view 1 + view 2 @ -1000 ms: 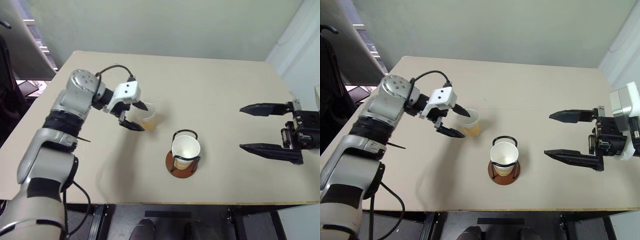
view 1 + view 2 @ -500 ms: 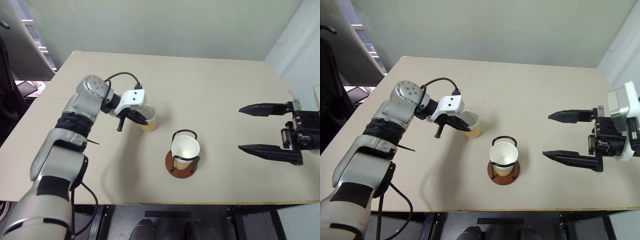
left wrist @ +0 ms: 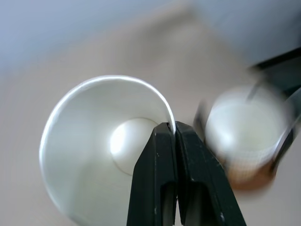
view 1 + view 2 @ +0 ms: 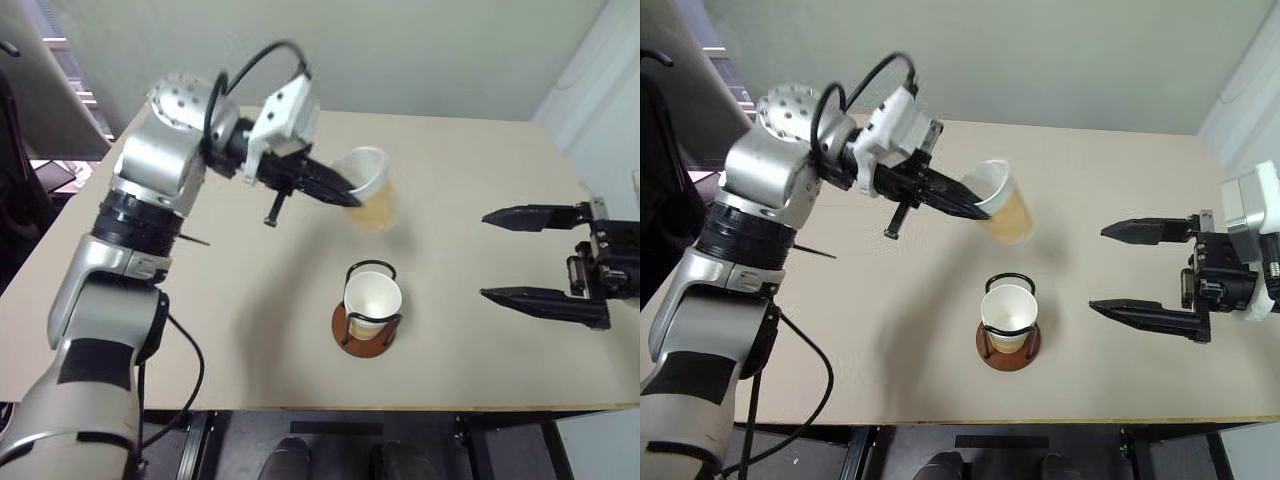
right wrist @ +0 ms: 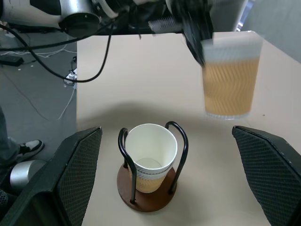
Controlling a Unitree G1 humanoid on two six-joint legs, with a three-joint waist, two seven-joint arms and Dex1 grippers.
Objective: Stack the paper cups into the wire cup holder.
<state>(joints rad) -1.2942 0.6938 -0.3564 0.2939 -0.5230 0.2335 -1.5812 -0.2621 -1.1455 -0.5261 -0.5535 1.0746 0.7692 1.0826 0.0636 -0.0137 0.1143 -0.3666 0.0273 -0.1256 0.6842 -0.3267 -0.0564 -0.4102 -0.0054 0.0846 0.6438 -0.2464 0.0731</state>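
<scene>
One cup (image 4: 371, 303) sits in the holder (image 4: 362, 331), bottom centre of frame. Left gripper (image 4: 345, 196) is pinched on a second cup's (image 4: 368, 192) rim, airborne above it (third cup not visible). Right gripper (image 4: 512, 254) wide, empty, mid-right. Left to do: drop this one in.

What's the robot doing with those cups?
It is putting paper cups into a little wire cup holder on the table. One cup already sits inside the holder. The left gripper has its fingers pinched shut on the rim of another cup and holds it in the air, above the table and a little behind the holder. The right gripper waits off to the side with its fingers wide open, holding nothing.
</scene>
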